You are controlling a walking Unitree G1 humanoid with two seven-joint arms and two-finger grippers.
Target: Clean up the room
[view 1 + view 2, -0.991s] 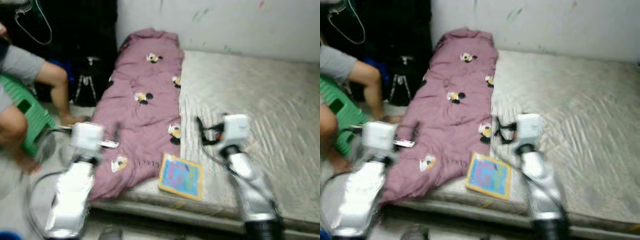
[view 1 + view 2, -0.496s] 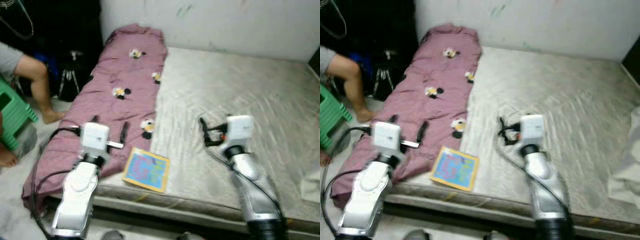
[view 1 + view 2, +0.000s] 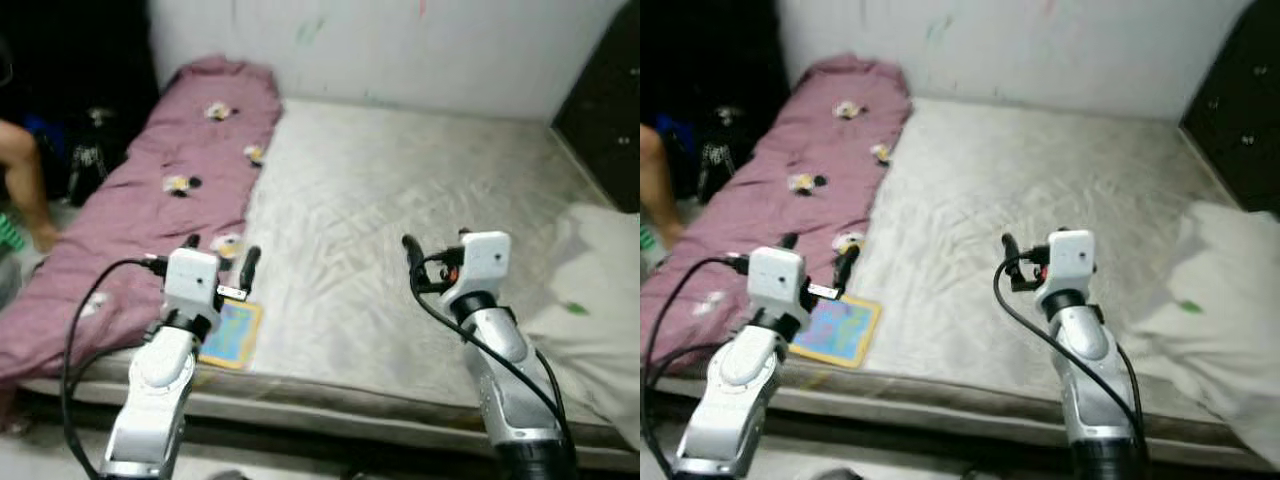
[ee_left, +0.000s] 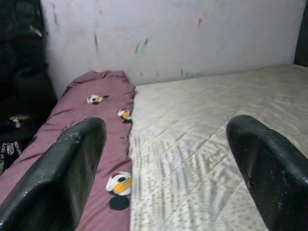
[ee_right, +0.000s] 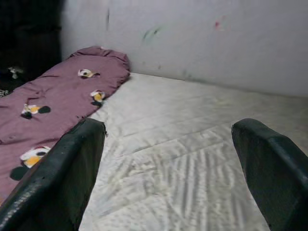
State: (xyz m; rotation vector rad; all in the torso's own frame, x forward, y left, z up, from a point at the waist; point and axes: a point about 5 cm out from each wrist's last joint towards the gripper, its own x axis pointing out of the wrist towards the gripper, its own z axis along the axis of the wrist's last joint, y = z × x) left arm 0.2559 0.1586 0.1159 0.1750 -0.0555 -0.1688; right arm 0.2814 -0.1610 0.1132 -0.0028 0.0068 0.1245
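with both my left gripper and right gripper spread wide and empty, i worry the colourful square picture book at seven o'clock slips off the bare grey mattress edge if nudged

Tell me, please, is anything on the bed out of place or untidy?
Yes. A colourful book lies at the mattress's front edge, and the purple blanket is rumpled along the left side, slipping over it. A white cloth sits heaped at the right.
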